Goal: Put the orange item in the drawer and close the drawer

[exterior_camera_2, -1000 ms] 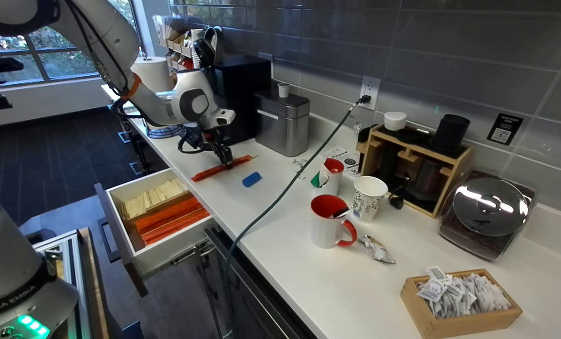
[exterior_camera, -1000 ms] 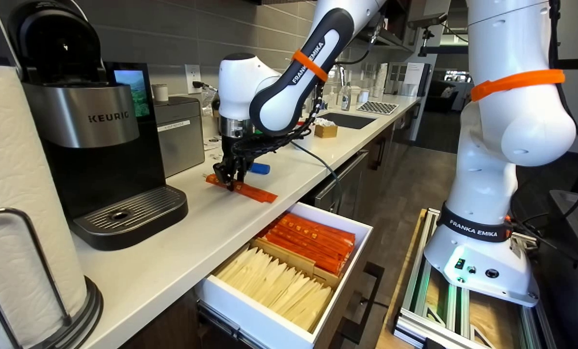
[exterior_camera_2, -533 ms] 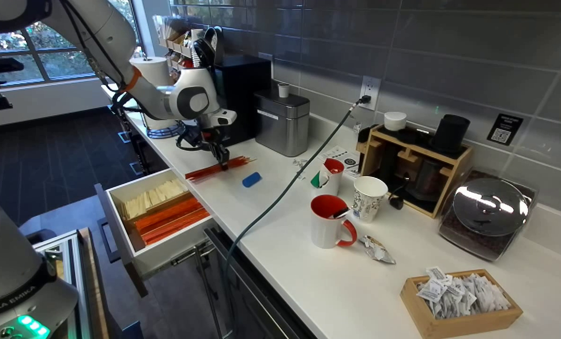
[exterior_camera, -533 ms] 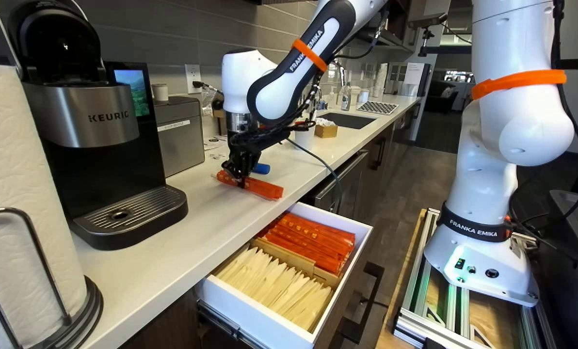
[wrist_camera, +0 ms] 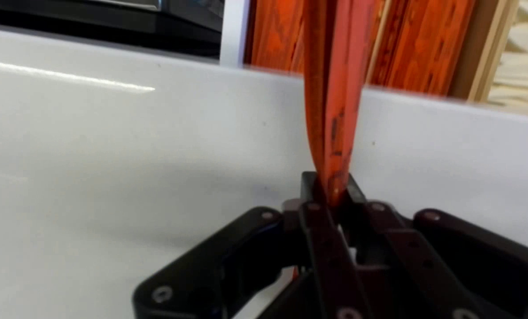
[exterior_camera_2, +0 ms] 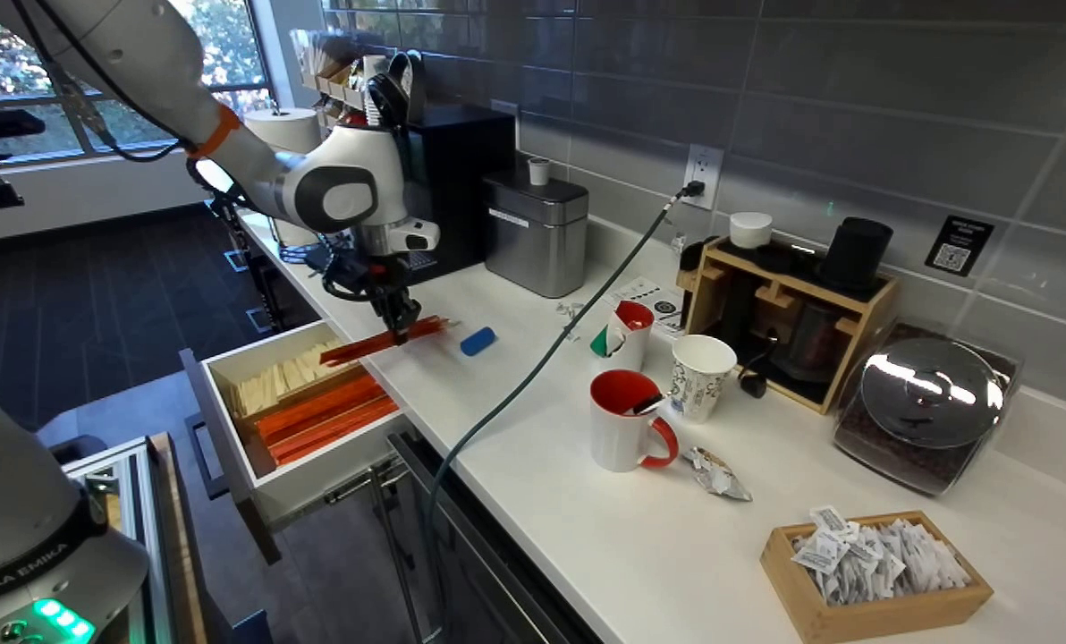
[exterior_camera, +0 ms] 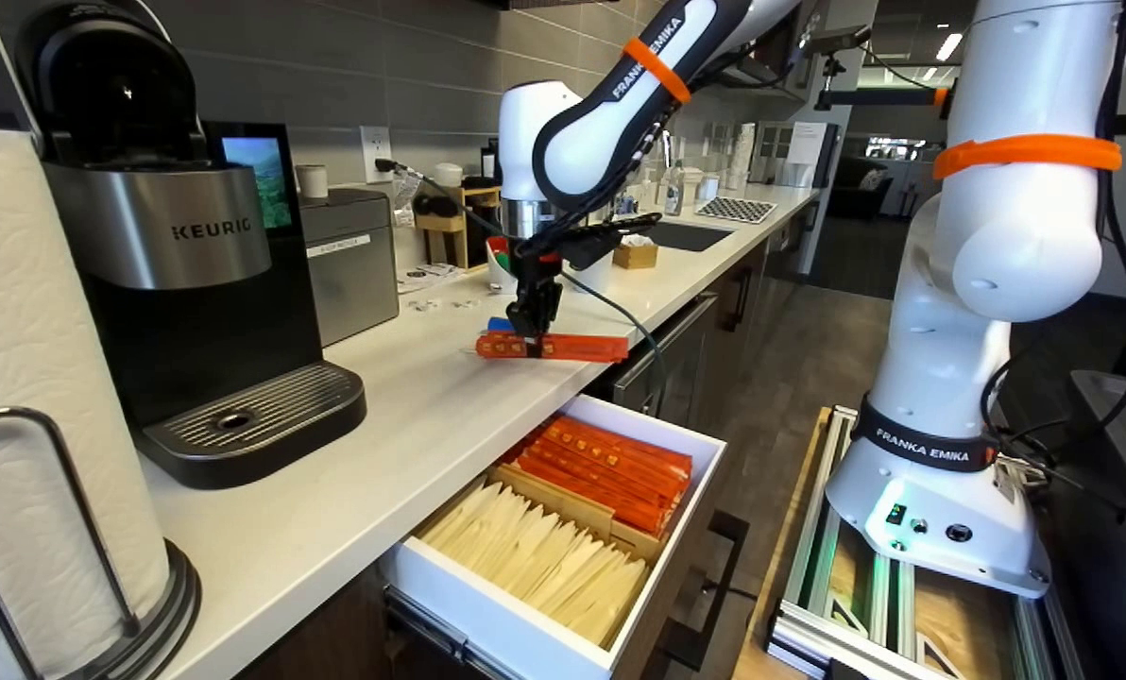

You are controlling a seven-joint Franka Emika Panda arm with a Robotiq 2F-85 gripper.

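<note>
We note the orange strip [exterior_camera: 568, 347] clamped crosswise in the gripper [wrist_camera: 332, 190], both ends jutting clear, one past the counter [exterior_camera: 407, 416] edge toward the pulled-out drawer [exterior_camera: 497, 614].

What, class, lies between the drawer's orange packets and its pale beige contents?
In the drawer, a brown partition stands between orange packets and beige contents, as both exterior views show.

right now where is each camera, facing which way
An exterior view: near the coffee machine, looking along the counter; arm and base show.
An exterior view: near the wooden box, facing the tiled wall and window; arm, base partly show.
Wrist view: wrist-mounted, looking down on counter and drawer; gripper shows.
Both exterior views share the drawer and orange item.
</note>
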